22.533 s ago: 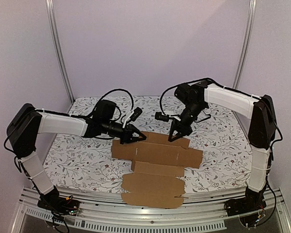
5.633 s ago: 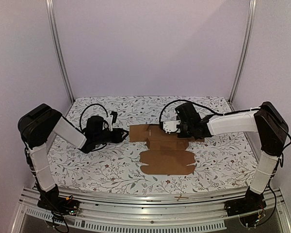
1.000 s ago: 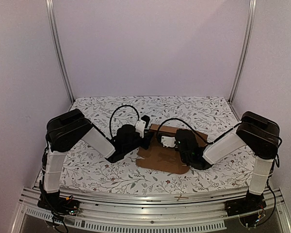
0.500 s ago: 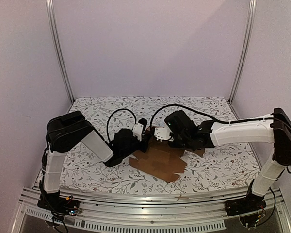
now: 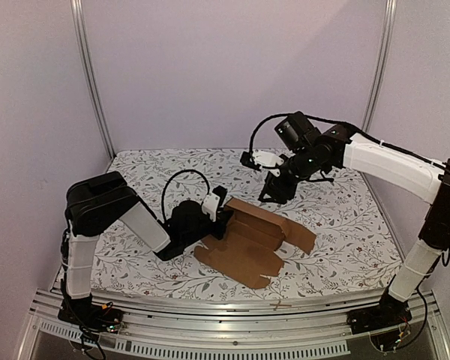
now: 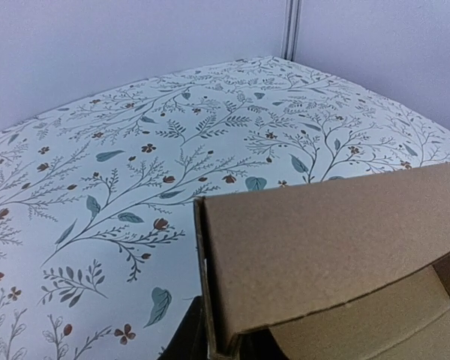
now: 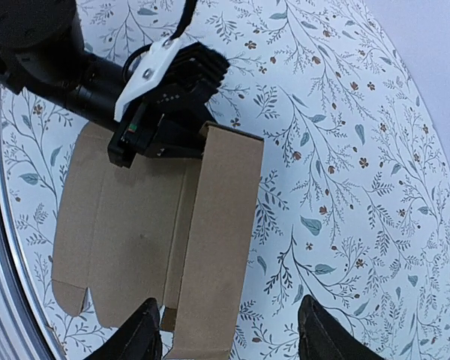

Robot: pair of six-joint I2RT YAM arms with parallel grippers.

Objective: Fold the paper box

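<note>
Top external view: the paper box (image 5: 251, 241) lies a little to the 6 o'clock side of the middle of the flowered desk (image 5: 337, 225), and it is only half folded. Its flat part rests on the desk, and one long panel (image 5: 274, 221) on the 12 o'clock side stands up at a slant. The left tool (image 5: 219, 214) is low on the desk at the 9 o'clock end of the box, right at the end of this panel. I judge it is there to keep the fold standing and to stop the sheet from sliding.

The right tool (image 5: 274, 191) hangs high, toward 1 o'clock from the box and well apart from it. In the right wrist view its fingers (image 7: 144, 334) are wide apart with nothing between them, so it carries nothing. From this height it looks down on the sheet, probably to choose the next flap.

Some things are hard to see. In the left wrist view the cardboard edge fills the lower part of the picture, and only dark bits show on both sides of it at the bottom border. So I cannot tell if the left tool really presses the cardboard or only stands around it. The end of the box away from the left tool runs under the lower border of the right wrist view. The small tabs are too small to read from above.
</note>
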